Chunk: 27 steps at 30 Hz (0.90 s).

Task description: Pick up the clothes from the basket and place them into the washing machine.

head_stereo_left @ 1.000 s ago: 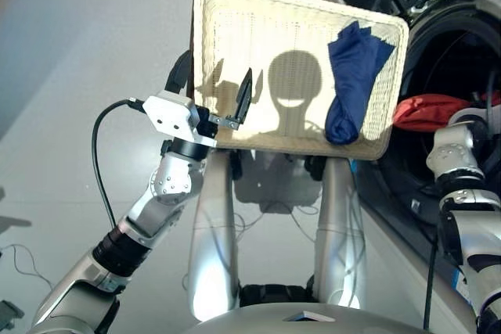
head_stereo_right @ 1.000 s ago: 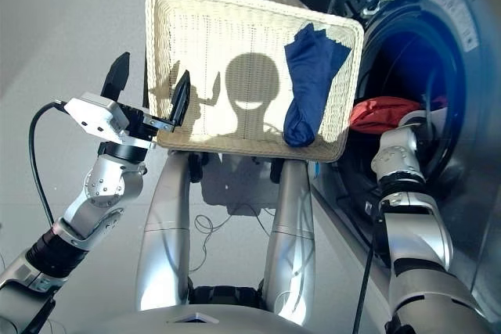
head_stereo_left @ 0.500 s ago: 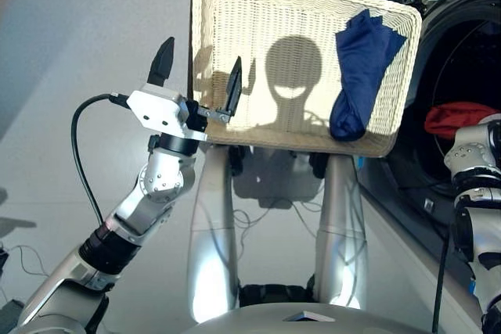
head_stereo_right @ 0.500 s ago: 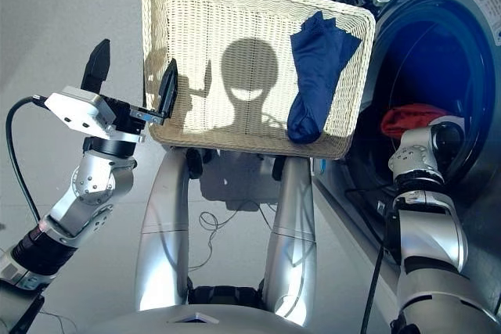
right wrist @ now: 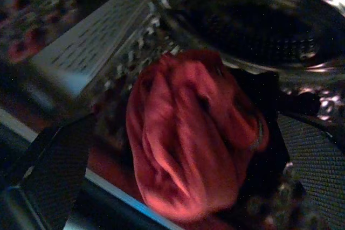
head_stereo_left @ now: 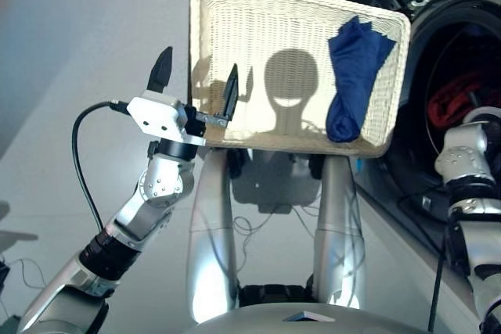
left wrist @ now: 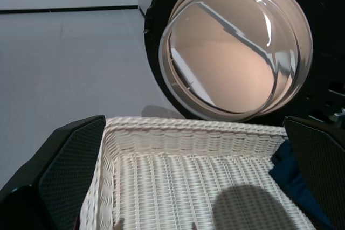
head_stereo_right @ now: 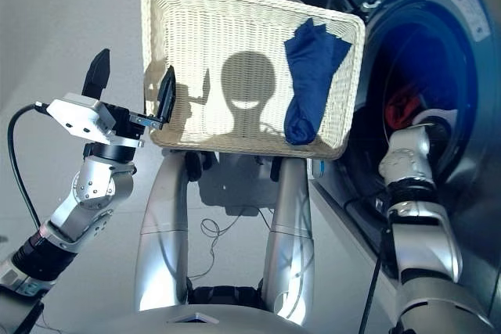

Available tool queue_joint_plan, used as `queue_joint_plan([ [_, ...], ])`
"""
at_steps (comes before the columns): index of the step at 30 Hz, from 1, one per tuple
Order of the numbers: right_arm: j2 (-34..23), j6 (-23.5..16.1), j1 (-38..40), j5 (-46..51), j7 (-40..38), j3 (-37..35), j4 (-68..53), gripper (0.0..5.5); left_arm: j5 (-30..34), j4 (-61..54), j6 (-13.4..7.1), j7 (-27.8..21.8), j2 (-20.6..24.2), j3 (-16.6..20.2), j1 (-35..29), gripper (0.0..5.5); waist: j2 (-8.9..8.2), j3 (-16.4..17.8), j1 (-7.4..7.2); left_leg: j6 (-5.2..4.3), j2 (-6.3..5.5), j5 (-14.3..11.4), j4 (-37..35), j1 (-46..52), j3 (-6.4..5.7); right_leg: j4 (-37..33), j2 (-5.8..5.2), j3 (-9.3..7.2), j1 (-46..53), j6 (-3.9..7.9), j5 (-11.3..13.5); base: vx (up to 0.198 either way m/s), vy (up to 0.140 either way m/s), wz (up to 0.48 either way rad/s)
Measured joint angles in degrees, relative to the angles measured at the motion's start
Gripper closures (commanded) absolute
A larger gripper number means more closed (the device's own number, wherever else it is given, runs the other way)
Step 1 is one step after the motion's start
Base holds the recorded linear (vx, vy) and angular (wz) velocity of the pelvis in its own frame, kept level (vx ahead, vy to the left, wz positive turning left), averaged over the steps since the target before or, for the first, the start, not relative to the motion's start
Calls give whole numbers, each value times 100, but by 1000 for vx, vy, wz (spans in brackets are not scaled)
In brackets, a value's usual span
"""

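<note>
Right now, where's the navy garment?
In the head views, the navy garment lies at the right end of the white basket, against the rim nearest the washing machine. The rest of the basket is bare.

Pale grey floor (head_stereo_left: pixel 70 76), sunlit

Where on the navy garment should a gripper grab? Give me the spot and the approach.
Grip the navy garment at its thick rounded end nearest the robot, where the cloth is bunched into a bulge; the far end fans out flat and thin. It lies lengthwise against the right rim of the basket, so come from above, fingers straddling its narrow width. The open left gripper hovers at the opposite rim.
</note>
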Motion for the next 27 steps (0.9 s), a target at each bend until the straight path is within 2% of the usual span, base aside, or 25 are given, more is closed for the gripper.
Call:
queue_joint_plan([
  [2,298,-14,236,-199,-6,170,-492,0,55,1,13,49,-16,32,29,0,0,0,-106,-15,19,-2,-51,62,26,-34,16,5,35,-13,0,0,0,0],
  [6,601,21,785,-730,77,748,-1178,0,124,-5,73,104,-118,64,69,0,1,0,-114,-58,88,-16,-95,146,68,-60,94,43,61,-48,7,0,0,0],
  [9,604,85,1027,-1447,130,1065,-1681,0,196,-4,106,116,-179,112,145,0,1,0,-126,-73,93,-13,-104,165,65,-56,106,39,64,-64,11,0,0,0],
  [12,456,318,1116,-2244,165,1220,-1998,0,316,-5,110,127,-171,156,207,0,-1,-1,-129,-75,95,-12,-106,169,61,-55,110,39,66,-73,17,0,0,0],
  [20,-473,928,1059,-4086,559,1795,-2773,0,441,-152,109,149,1,276,418,0,-29,-2,-122,-83,99,-10,-116,192,41,-67,118,15,103,-78,17,0,0,0],
  [25,-529,1288,664,-4921,626,2137,-2780,0,444,-232,106,134,97,284,429,0,-34,-4,-113,-83,97,-10,-109,259,20,-77,113,1,185,-78,18,0,0,0],
  [27,-518,1314,376,-5052,630,2375,-2635,0,439,-234,106,98,98,273,424,0,-34,-4,-97,-84,92,-10,-111,259,7,-76,113,-5,187,-82,20,0,0,0],
])
